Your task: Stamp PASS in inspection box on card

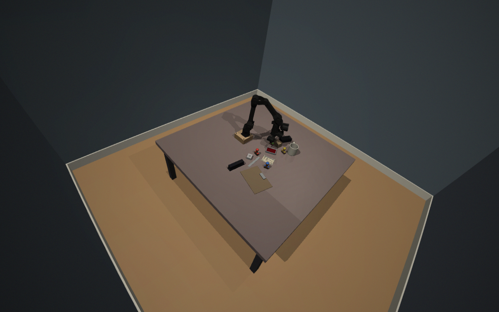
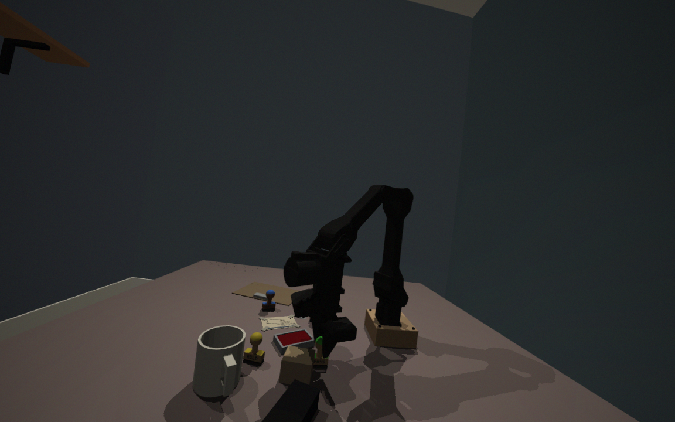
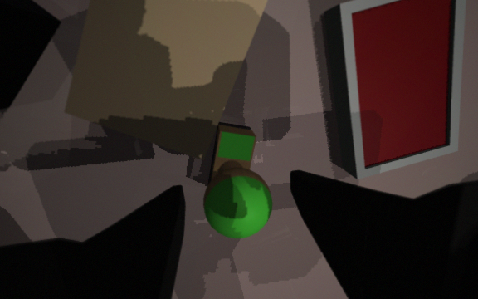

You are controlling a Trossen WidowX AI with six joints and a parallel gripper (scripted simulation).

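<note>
Stamp set down, hand spread

The hand (image 3: 239, 195) is open and holds nothing; its fingers flank the green-knobbed stamp (image 3: 238, 195) without touching. The stamp stands on the counter (image 3: 98, 199) directly below, handle pointing up at the hand, a little way out from the arm's base. Beyond it lie a tan box (image 3: 160, 58) and the red ink pad (image 3: 401, 79).

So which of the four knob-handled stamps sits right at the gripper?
The green-knobbed stamp, standing on the bench between the open gripper's fingers. The yellow, blue and red ones stand apart from it.
</note>
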